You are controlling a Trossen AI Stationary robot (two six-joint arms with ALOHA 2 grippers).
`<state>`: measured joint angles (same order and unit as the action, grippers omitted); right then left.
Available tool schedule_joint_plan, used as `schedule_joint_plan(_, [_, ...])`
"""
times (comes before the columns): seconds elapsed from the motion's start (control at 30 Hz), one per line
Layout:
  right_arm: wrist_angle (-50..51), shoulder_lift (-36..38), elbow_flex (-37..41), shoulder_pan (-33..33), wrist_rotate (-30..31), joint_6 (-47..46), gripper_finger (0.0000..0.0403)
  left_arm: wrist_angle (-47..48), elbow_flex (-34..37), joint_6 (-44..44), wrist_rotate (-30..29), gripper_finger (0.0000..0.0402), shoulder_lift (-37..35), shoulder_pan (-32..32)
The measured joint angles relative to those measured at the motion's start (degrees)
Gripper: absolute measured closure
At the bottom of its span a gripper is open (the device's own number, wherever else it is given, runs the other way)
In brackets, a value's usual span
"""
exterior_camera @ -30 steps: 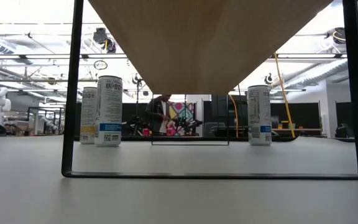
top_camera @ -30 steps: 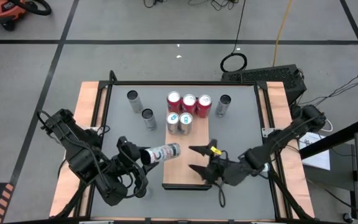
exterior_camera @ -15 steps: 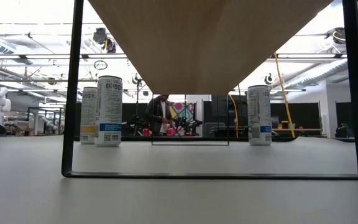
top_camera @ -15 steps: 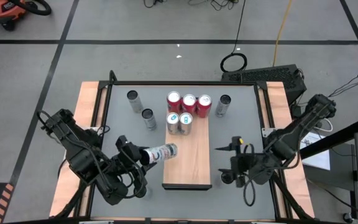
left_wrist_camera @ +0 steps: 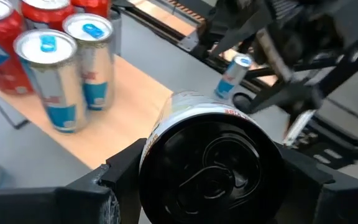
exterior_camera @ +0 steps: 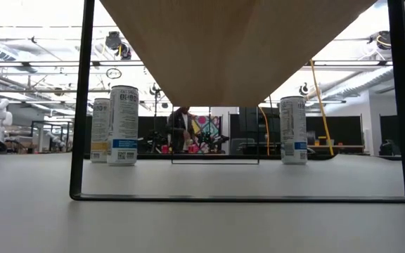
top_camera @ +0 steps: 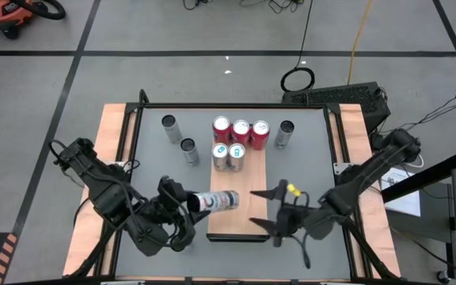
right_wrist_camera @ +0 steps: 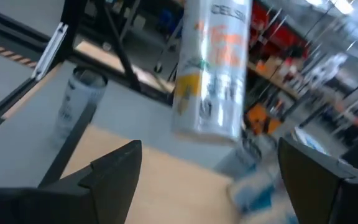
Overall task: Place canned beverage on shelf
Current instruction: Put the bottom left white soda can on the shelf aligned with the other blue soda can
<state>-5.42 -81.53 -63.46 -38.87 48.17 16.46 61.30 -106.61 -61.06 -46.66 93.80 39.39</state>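
High view: left gripper (top_camera: 187,204) clamps a white can (top_camera: 214,201), lying level, long axis crosswise, far end over the shelf (top_camera: 250,190) about midway across its width. Right gripper (top_camera: 261,209) spread wide, empty, above the shelf's near end. Red cans (top_camera: 241,131) and silver cans (top_camera: 229,156) stand at the far end.

Low view: three tall cans (exterior_camera: 123,125) upright; print unreadable.

Left wrist view: can top faces camera.

Right wrist view: label reads "CELSIUS", partly cut off.
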Motion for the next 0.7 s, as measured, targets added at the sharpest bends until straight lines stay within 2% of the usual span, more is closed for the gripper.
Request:
schedule_joint_plan(0.13, [-12.0,-4.6,0.0,1.8,1.6,7.1,0.0089,-2.6,0.0,0.0,-0.2,0.0144,0.0,-0.3])
schedule_joint_plan(0.27, [-18.7,-7.5,0.0,3.6,1.3,10.9,0.0089,-2.9,0.0,0.0,-0.3,0.0144,0.0,-0.4])
schedule_joint_plan(0.37, [-19.9,-8.4,0.0,4.8,0.5,11.1,0.0089,-3.3,0.0,0.0,-0.3,0.0144,0.2,-0.6])
schedule_joint_plan(0.5, [-19.5,-8.4,0.0,6.5,-4.8,8.5,0.0089,-4.0,0.0,0.2,-0.2,0.0144,1.0,-1.0])
schedule_joint_plan(0.7, [-19.1,-8.4,0.0,7.7,-5.8,8.6,0.0090,-5.5,0.0,1.5,0.2,0.0144,2.4,-1.9])
